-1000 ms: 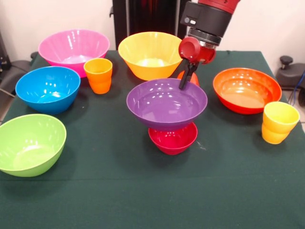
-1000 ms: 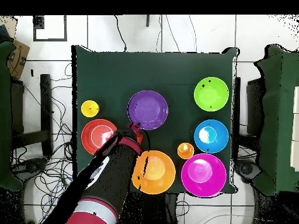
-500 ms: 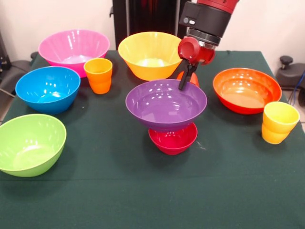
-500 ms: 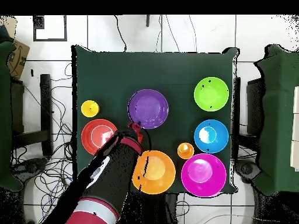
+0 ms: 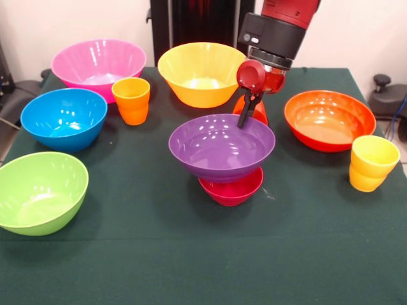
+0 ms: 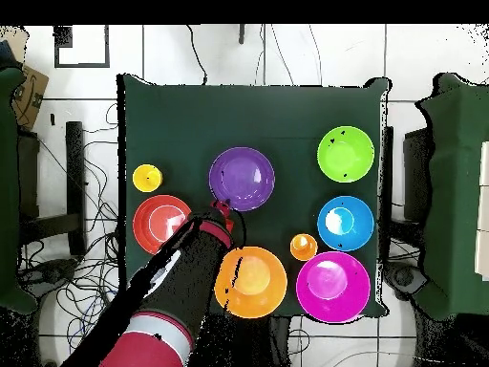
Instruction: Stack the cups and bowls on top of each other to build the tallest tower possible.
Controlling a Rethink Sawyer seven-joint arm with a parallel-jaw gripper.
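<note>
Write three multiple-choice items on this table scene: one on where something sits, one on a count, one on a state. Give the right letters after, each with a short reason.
1. Where does the purple bowl sit?
A. On the small magenta-red bowl
B. Inside the green bowl
C. Flat on the cloth beside the pink bowl

2. How many cups stand fully in view on the table?
A. None
B. Two
C. Five

3. What state is the yellow bowl in?
A. Turned upside down
B. Upright and empty
C. Stacked on the blue bowl

Answers:
1. A: the front view shows the purple bowl resting on the small magenta-red bowl, with the gripper at its far rim.
2. B: an orange cup and a yellow cup stand clear; a third orange-red shape behind the purple bowl is mostly hidden.
3. B: its open mouth faces up with nothing inside.
</note>
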